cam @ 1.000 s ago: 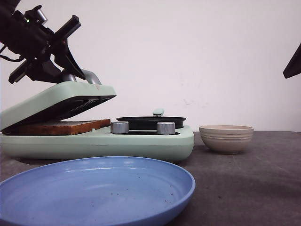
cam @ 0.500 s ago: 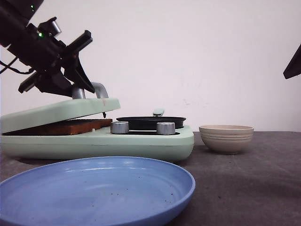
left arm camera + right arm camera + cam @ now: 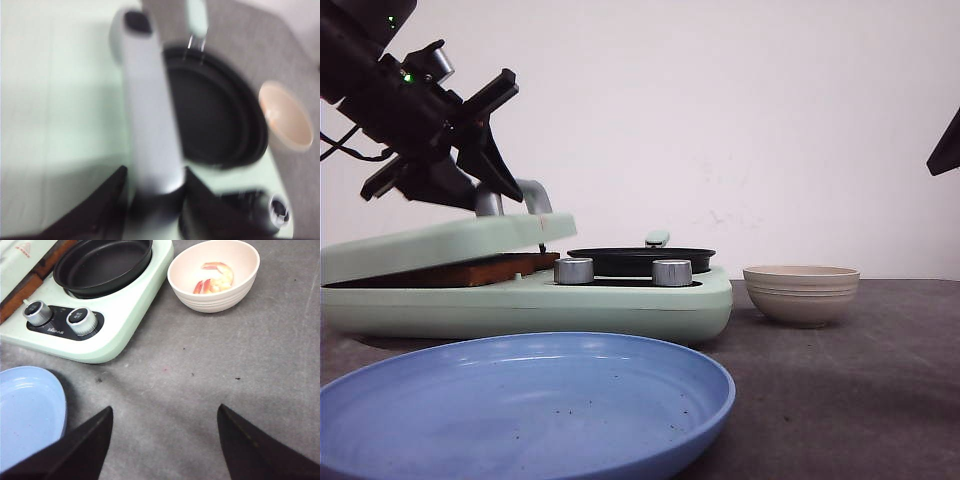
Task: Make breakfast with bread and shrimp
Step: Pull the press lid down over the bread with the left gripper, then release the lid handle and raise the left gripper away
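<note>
Front view, our left gripper (image 3: 505,165) clasps the lid handle (image 3: 525,195), bread (image 3: 470,269) beneath, shrimp (image 3: 214,280) in bowl (image 3: 200,292), right gripper (image 3: 164,437) spread wide.

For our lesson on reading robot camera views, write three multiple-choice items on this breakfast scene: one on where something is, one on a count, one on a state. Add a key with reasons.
1. Where is the shrimp?
A. on the blue plate
B. in the beige bowl
C. in the black pan

2. How many silver knobs are on the breakfast maker?
A. one
B. two
C. four

3. What is the state of the right gripper?
A. open, holding nothing
B. shut on the bowl
C. shut on a knob

Key: B, pink pieces lie inside the bowl; B, two knobs sit side by side on the black panel; A, its fingers stand wide apart over bare table.
</note>
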You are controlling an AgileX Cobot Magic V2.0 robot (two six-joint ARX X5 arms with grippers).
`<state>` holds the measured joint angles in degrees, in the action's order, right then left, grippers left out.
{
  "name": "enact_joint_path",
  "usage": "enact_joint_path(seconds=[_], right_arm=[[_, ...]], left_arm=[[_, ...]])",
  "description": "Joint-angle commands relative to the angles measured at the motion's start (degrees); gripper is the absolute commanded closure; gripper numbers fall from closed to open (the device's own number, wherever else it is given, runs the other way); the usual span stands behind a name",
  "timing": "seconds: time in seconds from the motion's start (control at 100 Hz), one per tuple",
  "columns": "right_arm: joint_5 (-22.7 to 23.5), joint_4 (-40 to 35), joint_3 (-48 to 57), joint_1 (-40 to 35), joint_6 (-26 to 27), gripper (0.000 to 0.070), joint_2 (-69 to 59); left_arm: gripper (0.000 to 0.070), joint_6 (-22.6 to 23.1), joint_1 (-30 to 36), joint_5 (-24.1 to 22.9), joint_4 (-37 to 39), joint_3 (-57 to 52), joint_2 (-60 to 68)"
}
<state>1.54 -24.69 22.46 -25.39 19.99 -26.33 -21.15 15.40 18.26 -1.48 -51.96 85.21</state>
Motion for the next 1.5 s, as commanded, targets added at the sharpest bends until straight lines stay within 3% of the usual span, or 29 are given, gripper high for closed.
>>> enact_joint_path(seconds=[0.0,0.19,0.28,0.34,0.59,0.78,1.12,1.39,1.49], right_arm=[[0.11,0.33,0.13,-0.35,0.63,0.029,-0.13],[0.11,0.2,0.13,-0.35,0.63,0.0291,-0.13],[0.11,0.2,0.13,-0.35,0.63,0.029,-0.13],[0.09,0.2,0.13,-0.35,0.61,0.0291,-0.13],[0.07,0.22,0.13,-0.35,0.61,0.0291,-0.13],[0.07,0.26,0.13,-0.35,0.59,0.029,-0.13],[0.31,0.66,0.13,-0.35,0.61,0.029,-0.13],[4.59,0.66,0.15,-0.35,0.61,0.0289,-0.13],[4.44,0.61,0.17,-0.22,0.68,0.0289,-0.13]], left_arm=[[0.0363,-2.03,-0.74,-1.27,-3.65,1.01,1.86],[0.0324,-2.03,-1.03,0.39,-3.65,0.9,1.84],[0.0217,-2.25,-1.57,2.34,-3.65,0.85,1.77],[0.0181,-2.25,-1.81,3.32,-3.65,0.74,1.7],[0.0181,-2.19,-3.65,8.68,-6.51,-3.04,1.49],[0.0184,-0.33,-5.05,9.38,-10.08,-7.96,0.09],[0.0185,4.83,-7.48,6.21,-12.28,-11.85,-9.7],[0.0186,11.26,-8.76,2.82,-13.92,-11.85,-20.79],[0.0186,11.02,-8.79,2.75,-15.37,-11.85,-24.55]])
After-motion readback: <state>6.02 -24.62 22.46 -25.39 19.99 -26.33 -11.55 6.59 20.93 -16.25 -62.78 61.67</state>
